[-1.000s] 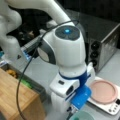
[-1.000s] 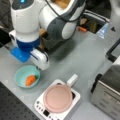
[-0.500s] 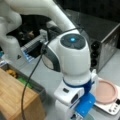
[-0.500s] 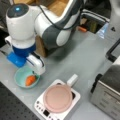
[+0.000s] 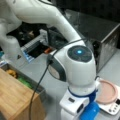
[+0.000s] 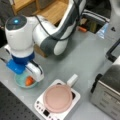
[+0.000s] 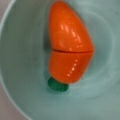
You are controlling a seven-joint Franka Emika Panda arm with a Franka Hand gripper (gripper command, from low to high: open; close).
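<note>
An orange toy carrot (image 7: 68,47) with a green stub lies in a pale teal bowl (image 7: 22,62) and fills the wrist view. In a front view the carrot (image 6: 29,80) shows as an orange spot in the bowl (image 6: 19,83) on the grey table at the left. My gripper (image 6: 28,78) points straight down above this bowl, right above the carrot, under the white hand and its blue collar. Its fingers do not show in the wrist view. In a front view only the hand's body (image 5: 75,107) shows at the bottom edge; bowl and carrot are hidden there.
A white base carrying a round pink plate (image 6: 58,98) (image 5: 107,91) stands just right of the bowl. A metal appliance (image 6: 107,90) (image 5: 100,32) sits further right. A wooden block (image 5: 15,97) and a grey bin (image 5: 32,83) with yellow and green items lie at a front view's left.
The arm has come down over the bowl, and the hand now sits lower, close above the carrot.
</note>
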